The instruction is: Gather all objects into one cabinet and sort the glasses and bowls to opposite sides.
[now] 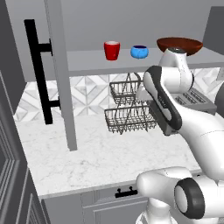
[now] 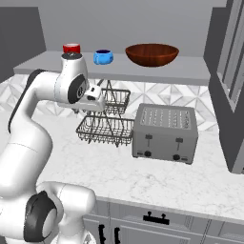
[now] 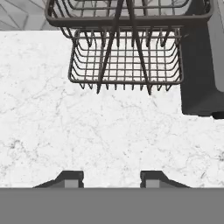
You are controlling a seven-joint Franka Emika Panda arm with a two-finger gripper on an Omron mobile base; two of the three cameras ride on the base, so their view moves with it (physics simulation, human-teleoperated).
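Red cup [image 1: 112, 50], blue bowl [image 1: 139, 52] and brown bowl [image 1: 179, 45] sit on the grey shelf [image 1: 87, 61], twelve o'clock above my gripper [image 3: 111, 177]. Its fingers stand apart, holding nothing, aimed down at marble counter [image 3: 109, 127] before the wire rack [image 3: 126, 61].

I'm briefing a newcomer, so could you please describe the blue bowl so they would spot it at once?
Look at the grey shelf above the marble counter. Three things stand in a row there; the blue bowl is the middle one, between a red cup and a brown bowl. It is the only blue thing, far smaller than the brown bowl.
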